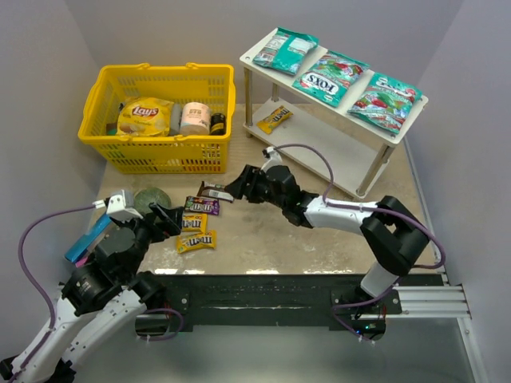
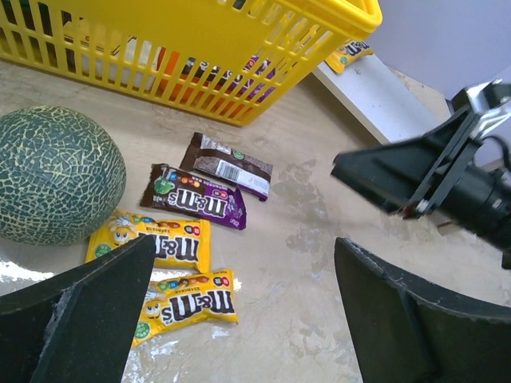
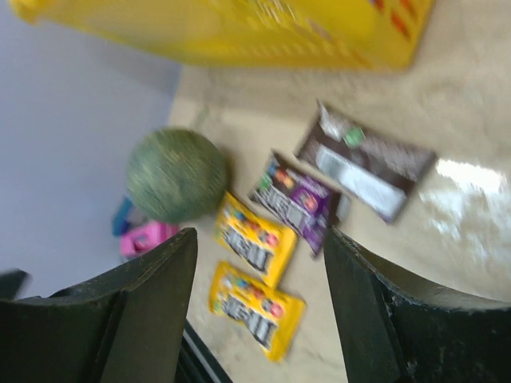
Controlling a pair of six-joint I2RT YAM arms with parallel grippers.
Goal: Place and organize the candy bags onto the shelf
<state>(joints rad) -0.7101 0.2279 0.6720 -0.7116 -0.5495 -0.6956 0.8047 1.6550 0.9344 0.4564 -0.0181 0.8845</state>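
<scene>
Beige tabletop (image 1: 263,231): brown packet (image 3: 367,159) lies flat ahead of right pincer (image 3: 259,239), wide, empty; left pincer (image 2: 246,242) wide too.

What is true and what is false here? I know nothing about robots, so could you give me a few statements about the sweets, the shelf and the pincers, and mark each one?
1. Three green candy bags lie on the top board of the shelf. True.
2. The shelf's lower board is bare. False: a yellow packet lies on it.
3. The right pincer grips the brown packet. False: the pincer is open, and the packet lies flat on the table.
4. Two yellow M&M's packets lie on the table next to a purple packet. True.
5. The melon sits inside the yellow basket. False: it rests on the table outside the basket.
</scene>
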